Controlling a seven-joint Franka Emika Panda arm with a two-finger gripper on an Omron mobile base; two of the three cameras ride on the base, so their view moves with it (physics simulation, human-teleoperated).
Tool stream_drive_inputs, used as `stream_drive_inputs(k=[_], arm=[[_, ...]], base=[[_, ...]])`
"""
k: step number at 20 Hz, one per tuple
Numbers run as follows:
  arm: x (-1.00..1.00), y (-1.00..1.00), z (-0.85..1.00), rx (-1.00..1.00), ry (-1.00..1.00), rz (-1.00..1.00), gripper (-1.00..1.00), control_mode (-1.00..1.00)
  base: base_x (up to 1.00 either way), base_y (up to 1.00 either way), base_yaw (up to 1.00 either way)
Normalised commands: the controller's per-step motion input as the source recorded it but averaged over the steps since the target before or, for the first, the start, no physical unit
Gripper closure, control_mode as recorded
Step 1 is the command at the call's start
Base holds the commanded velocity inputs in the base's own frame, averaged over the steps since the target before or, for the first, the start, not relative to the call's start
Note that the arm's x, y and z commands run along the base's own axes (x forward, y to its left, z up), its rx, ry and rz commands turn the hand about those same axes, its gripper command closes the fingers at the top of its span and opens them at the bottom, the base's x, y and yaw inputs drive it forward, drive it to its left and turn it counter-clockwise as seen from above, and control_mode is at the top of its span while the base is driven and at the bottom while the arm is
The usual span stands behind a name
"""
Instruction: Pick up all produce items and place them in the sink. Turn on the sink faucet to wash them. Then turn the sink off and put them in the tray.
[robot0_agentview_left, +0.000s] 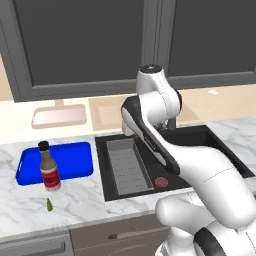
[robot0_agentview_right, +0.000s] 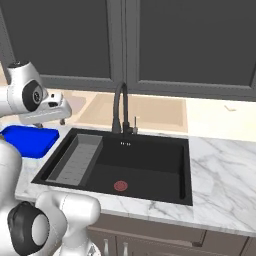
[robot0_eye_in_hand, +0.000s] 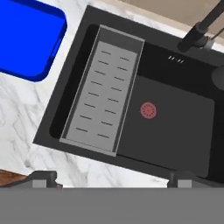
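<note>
A small yellow-green produce item (robot0_agentview_left: 49, 204) lies on the marble counter near the front edge, just in front of a brown bottle. The black sink (robot0_eye_in_hand: 175, 118) has a grey ribbed rack (robot0_eye_in_hand: 103, 94) on one side and a red drain (robot0_eye_in_hand: 148, 110) in its floor. At the back rim rises the black gooseneck sink faucet (robot0_agentview_right: 120, 106). The blue tray (robot0_agentview_left: 70, 159) lies left of the sink. My gripper (robot0_eye_in_hand: 112, 179) hangs high over the sink's front rim, open, with nothing between its widely spread fingertips (robot0_eye_in_hand: 41, 177).
A brown red-labelled bottle (robot0_agentview_left: 49, 170) with a black cap stands just in front of the blue tray. A pale pink-beige tray (robot0_agentview_left: 59, 116) sits at the back left. Marble counter (robot0_agentview_right: 220, 170) extends right of the sink. Dark cabinet doors line the wall behind.
</note>
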Motion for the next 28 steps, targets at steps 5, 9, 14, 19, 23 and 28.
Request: stream_drive_inputs(k=[5,9,14,19,23,28], arm=[[-0.13,0.54,-0.20,-0.01,0.04,0.01,-1.00,-1.00],[-0.41,0.32,-0.40,0.01,0.03,0.01,-1.00,-1.00],[-0.46,0.37,-0.50,0.00,0.03,0.01,-1.00,-1.00],[-0.48,0.31,-0.34,0.04,0.00,-0.01,-1.00,-1.00],[-0.28,0.39,-0.22,0.05,0.00,-0.04,-1.00,-1.00],[-0.07,0.50,-0.21,0.05,0.00,-0.05,-1.00,-1.00]], base=[[0.00,0.00,0.00],[0.00,0.00,0.00],[0.00,0.00,0.00],[0.00,0.00,0.00],[0.00,0.00,0.00],[0.00,0.00,0.00]])
